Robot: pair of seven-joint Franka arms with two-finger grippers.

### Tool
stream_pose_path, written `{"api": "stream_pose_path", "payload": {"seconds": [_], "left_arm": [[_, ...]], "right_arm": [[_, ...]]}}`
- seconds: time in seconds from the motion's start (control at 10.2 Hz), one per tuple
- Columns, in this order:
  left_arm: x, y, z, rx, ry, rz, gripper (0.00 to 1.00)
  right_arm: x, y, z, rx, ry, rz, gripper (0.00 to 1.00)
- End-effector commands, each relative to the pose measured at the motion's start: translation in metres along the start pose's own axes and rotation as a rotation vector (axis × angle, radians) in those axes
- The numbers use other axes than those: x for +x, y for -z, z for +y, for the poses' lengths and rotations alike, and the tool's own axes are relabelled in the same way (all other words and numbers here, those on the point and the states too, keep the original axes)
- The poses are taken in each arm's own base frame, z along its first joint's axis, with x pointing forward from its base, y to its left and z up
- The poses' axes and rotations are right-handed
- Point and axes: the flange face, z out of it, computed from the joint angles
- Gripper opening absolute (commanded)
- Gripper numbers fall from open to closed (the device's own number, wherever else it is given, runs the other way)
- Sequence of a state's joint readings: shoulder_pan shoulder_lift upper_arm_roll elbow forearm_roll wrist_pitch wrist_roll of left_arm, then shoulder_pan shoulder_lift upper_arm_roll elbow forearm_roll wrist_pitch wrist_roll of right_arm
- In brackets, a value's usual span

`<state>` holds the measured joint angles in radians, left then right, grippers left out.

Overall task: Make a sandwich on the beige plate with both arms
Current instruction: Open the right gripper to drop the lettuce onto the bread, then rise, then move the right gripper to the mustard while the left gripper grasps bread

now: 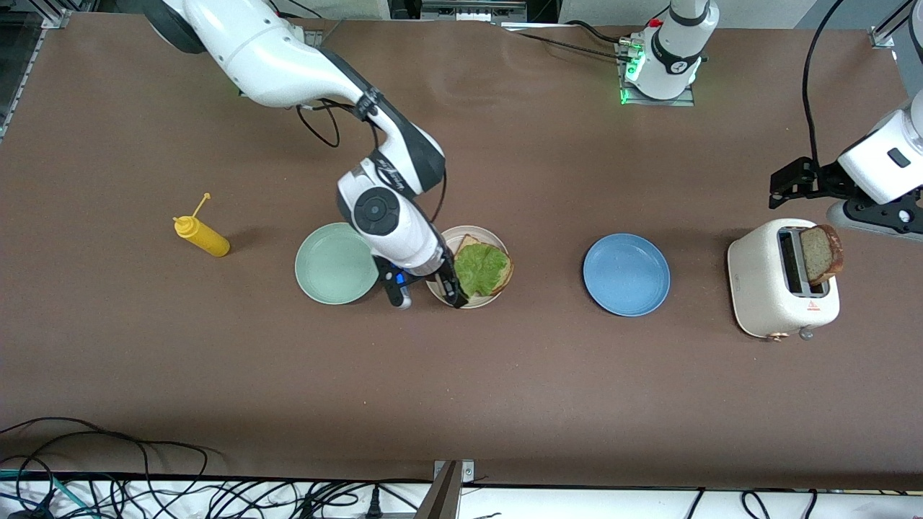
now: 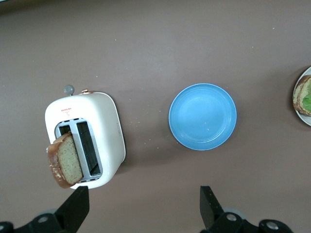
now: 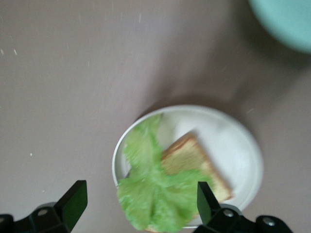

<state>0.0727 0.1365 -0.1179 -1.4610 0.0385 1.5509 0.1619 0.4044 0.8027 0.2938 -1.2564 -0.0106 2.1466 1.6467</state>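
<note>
On counter [image 1: 505, 375], front view: beige plate [image 1: 497, 239] sits between mint-green plate [image 1: 328, 268] and blue plate [image 1: 626, 274]; it carries bread slice [image 1: 469, 244] topped with lettuce leaf [image 1: 482, 268]. Right end effector [image 1: 451, 287] low over plate's rim. Left end effector [image 1: 786, 184] above toaster [image 1: 764, 288], second bread slice [image 1: 823, 254] upright in slot. Mustard bottle [image 1: 202, 236] toward right arm's end.

Left wrist view: left end effector [image 2: 145, 208] spread, empty, over bare counter beside toaster [image 2: 104, 131].

Right wrist view: right end effector [image 3: 141, 206] spread, empty, above lettuce leaf [image 3: 155, 194].
</note>
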Motion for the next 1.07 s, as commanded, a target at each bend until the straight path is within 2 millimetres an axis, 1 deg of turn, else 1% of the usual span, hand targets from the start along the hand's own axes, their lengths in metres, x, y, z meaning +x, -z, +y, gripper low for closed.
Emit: {"api": "stream_pose_path", "payload": {"seconds": [0.0,0.1,0.2,0.29,0.39,0.49,0.59,0.68,0.78,0.88,0.98], "left_arm": [[-0.001,-0.002,0.007,-0.023,-0.016,-0.006,1.0],[0.008,-0.012,0.009,-0.028,-0.018,-0.017,1.0],[0.011,-0.018,0.011,-0.036,-0.031,-0.025,1.0],[0.013,-0.022,0.012,-0.039,-0.036,-0.032,1.0],[0.016,-0.026,0.023,-0.041,-0.053,-0.038,1.0],[0.018,-0.025,0.032,-0.038,-0.068,-0.035,1.0],[0.019,-0.024,0.04,-0.035,-0.082,-0.033,1.0],[0.02,-0.023,0.049,-0.034,-0.094,-0.028,1.0],[0.02,-0.021,0.05,-0.028,-0.096,-0.026,1.0],[0.018,-0.019,0.049,-0.025,-0.096,-0.023,1.0],[0.016,-0.015,0.041,-0.024,-0.083,-0.017,1.0]], "right_arm": [[0.035,0.073,0.02,-0.127,0.175,0.025,1.0],[0.054,0.094,0.034,-0.215,0.332,0.005,1.0],[0.073,0.111,0.045,-0.277,0.442,-0.018,1.0],[0.092,0.128,0.056,-0.323,0.503,-0.025,1.0],[0.117,0.15,0.064,-0.344,0.576,-0.022,1.0],[0.146,0.174,0.076,-0.378,0.676,-0.013,1.0],[0.17,0.194,0.088,-0.402,0.761,-0.017,1.0],[0.196,0.209,0.1,-0.417,0.816,-0.022,1.0],[0.216,0.221,0.115,-0.431,0.87,-0.035,0.97],[0.233,0.231,0.128,-0.438,0.902,-0.038,0.97],[0.246,0.24,0.141,-0.441,0.931,-0.043,0.97]]}}
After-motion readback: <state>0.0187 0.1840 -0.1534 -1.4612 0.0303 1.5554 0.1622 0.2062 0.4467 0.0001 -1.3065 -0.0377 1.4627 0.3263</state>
